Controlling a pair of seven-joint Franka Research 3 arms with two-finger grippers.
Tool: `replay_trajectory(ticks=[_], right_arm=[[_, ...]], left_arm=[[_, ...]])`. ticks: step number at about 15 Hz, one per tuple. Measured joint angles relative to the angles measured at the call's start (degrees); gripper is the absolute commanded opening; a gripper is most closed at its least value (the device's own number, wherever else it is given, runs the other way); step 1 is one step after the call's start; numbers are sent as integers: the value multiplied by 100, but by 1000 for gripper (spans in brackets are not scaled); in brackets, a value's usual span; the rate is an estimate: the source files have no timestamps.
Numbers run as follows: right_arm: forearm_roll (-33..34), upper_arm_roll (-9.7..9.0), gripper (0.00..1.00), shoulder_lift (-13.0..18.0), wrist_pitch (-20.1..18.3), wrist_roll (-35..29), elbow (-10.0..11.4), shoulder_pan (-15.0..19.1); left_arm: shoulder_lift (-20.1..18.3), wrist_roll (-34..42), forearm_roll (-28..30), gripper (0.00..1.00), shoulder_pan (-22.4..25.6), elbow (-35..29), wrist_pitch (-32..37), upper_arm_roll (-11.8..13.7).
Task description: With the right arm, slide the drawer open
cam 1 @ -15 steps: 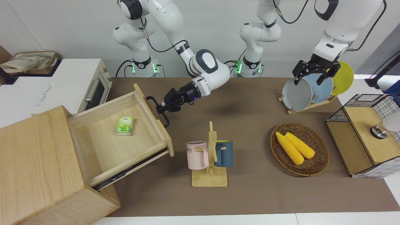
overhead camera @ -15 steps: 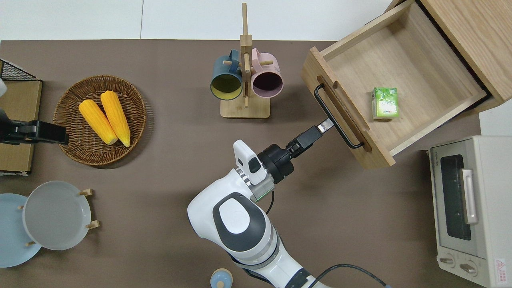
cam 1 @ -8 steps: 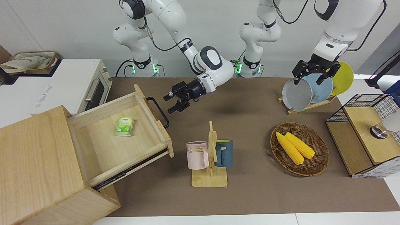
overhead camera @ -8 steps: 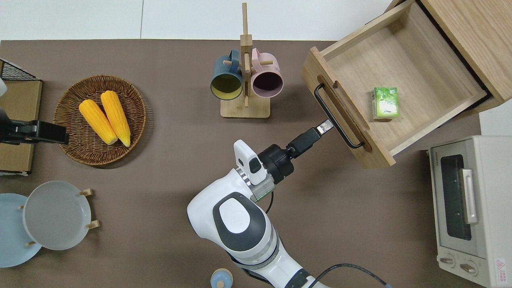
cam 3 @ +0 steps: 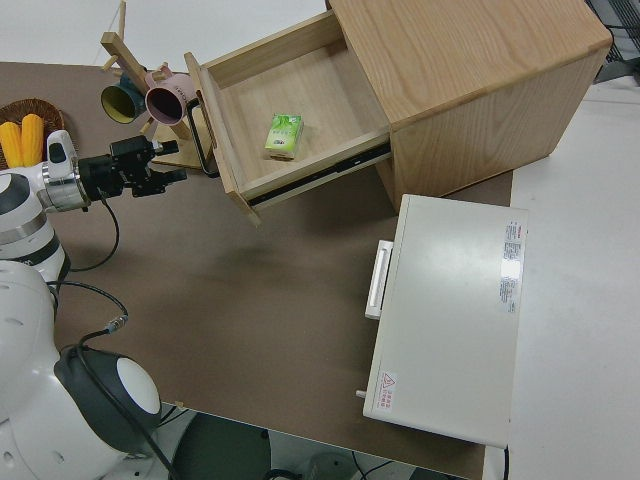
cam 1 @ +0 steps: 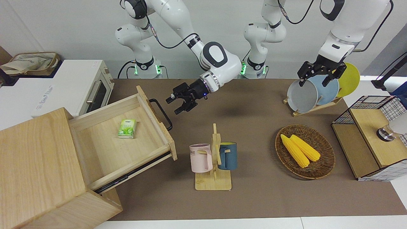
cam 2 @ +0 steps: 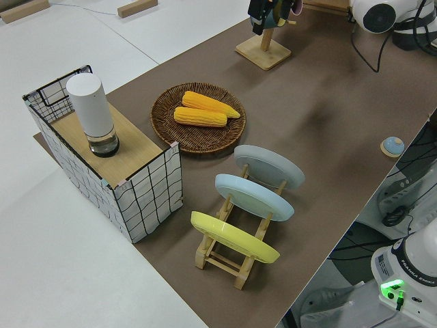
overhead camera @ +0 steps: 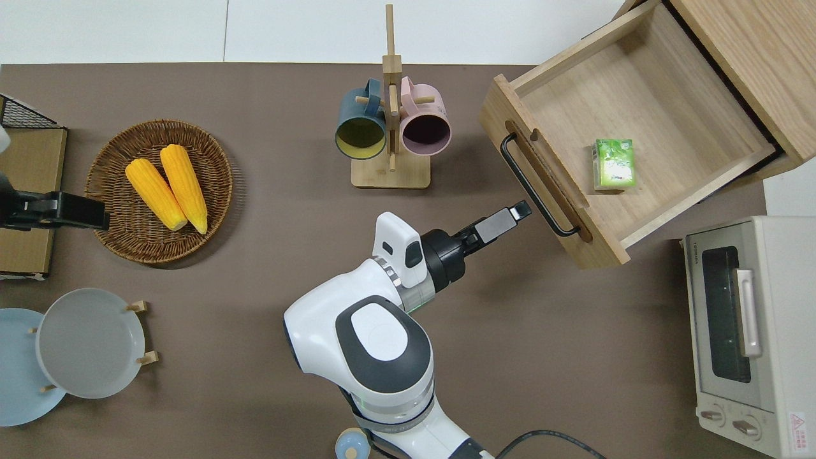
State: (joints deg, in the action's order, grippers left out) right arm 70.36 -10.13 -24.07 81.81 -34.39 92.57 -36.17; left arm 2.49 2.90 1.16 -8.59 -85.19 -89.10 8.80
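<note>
The light-wood drawer (cam 1: 105, 156) (overhead camera: 663, 95) (cam 3: 300, 90) stands pulled far out of the pale wooden cabinet (cam 1: 38, 165) (overhead camera: 758, 51). A small green packet (cam 1: 127, 128) (overhead camera: 614, 164) lies inside it. Its black bar handle (cam 1: 161, 113) (overhead camera: 535, 188) is free. My right gripper (cam 1: 173, 106) (overhead camera: 519, 209) (cam 3: 172, 170) hovers over the brown table just off the handle, open, with nothing between its fingers and a small gap to the bar. The left arm is parked, its gripper (cam 1: 314, 79) open.
A white toaster oven (cam 1: 79, 86) (overhead camera: 746, 319) stands beside the cabinet. A mug rack (cam 1: 213, 159) (overhead camera: 390, 127) holds a pink and a blue mug mid-table. A wicker basket (cam 1: 324, 159) of corn, a plate rack (cam 1: 314, 92) and a wire-mesh shelf (cam 1: 372, 136) sit toward the left arm's end.
The right gripper let go of the drawer handle, opened, and drew back a little way from it. The drawer stayed open where it was.
</note>
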Motion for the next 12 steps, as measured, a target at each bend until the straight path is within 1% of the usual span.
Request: replay_trajectory(ticks=[2, 6, 9, 12], right_arm=[[-323, 29, 983, 78, 138, 25, -123, 19], [-898, 47, 983, 301, 410, 241, -266, 117], [-1559, 55, 983, 550, 460, 459, -420, 307], [-2299, 64, 983, 888, 493, 734, -544, 564]], left_arm=[[0, 0, 0, 995, 0, 0, 0, 0], [0, 0, 0, 995, 0, 0, 0, 0], [0, 0, 0, 995, 0, 0, 0, 0], [0, 0, 0, 995, 0, 0, 0, 0]])
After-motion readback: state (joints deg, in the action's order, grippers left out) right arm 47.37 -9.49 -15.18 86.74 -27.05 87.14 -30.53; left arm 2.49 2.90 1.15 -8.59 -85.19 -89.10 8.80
